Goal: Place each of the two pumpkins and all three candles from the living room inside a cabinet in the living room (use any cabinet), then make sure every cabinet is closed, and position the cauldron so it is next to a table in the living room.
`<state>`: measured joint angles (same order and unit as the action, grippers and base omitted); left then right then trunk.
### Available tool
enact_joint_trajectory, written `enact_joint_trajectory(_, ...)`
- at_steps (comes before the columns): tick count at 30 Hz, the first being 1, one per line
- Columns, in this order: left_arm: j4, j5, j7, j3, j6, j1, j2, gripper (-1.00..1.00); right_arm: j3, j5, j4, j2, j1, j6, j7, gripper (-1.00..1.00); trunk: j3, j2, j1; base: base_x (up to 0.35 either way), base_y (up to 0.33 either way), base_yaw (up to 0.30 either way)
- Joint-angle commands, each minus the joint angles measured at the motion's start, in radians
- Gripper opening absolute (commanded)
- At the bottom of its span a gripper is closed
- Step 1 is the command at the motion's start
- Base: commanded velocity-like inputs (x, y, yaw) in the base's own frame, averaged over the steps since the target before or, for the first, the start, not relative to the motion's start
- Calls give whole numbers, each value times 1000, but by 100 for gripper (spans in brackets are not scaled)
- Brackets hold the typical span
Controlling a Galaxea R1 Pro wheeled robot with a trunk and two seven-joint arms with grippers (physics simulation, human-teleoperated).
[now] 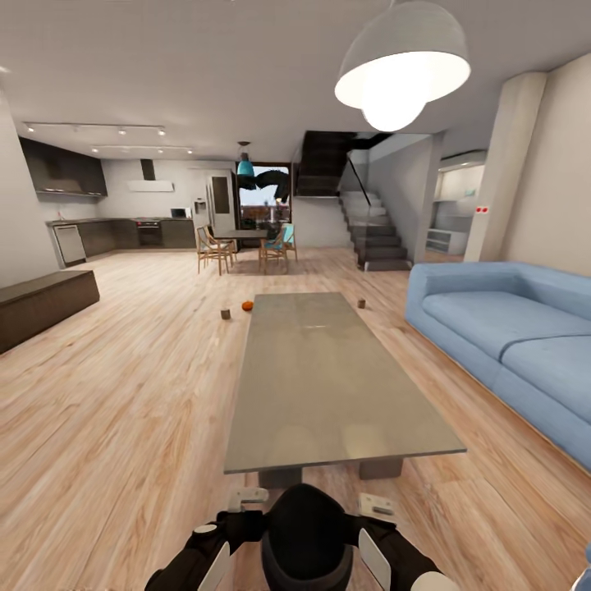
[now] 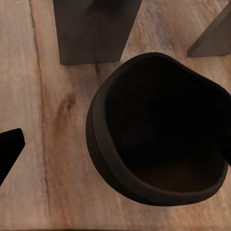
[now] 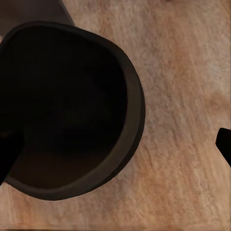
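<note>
Both open end effectors flanking black cauldron (image 2: pixel 159 139) on floor, beside grey table (image 1: pixel 328 386)

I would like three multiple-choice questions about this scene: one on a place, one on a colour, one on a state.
1. Where does the pumpkin lie?
A. on the floor by the far end of the table
B. on the sofa
C. on the table

2. What colour is the sofa?
A. grey
B. blue
C. brown

3. How does the cauldron stand?
A. tipped on its side
B. upside down
C. upright, mouth open

Answers: 1 A, the head view shows it on the wood beside the table's far left corner. 2 B, its cushions are light blue. 3 C, both wrist views look down into its dark hollow.
</note>
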<state>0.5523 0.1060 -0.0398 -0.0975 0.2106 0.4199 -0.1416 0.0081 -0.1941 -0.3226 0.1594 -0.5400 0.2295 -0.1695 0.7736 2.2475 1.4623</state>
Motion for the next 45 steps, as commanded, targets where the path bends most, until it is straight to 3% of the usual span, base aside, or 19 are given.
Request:
enact_joint_trajectory(1,1,10,1,-2,6,0,0,100,1,-8,-3,0,0,5,-5,100,1,0,0,-36,0,101)
enact_joint_trajectory(19,1,10,0,-4,6,0,1,100,1,-8,-4,0,0,3,-5,100,1,0,0,-61,24,26)
enact_joint_trajectory(45,1,11,-5,-2,6,0,2,100,1,-8,2,2,0,2,-8,100,1,0,0,-133,90,282)
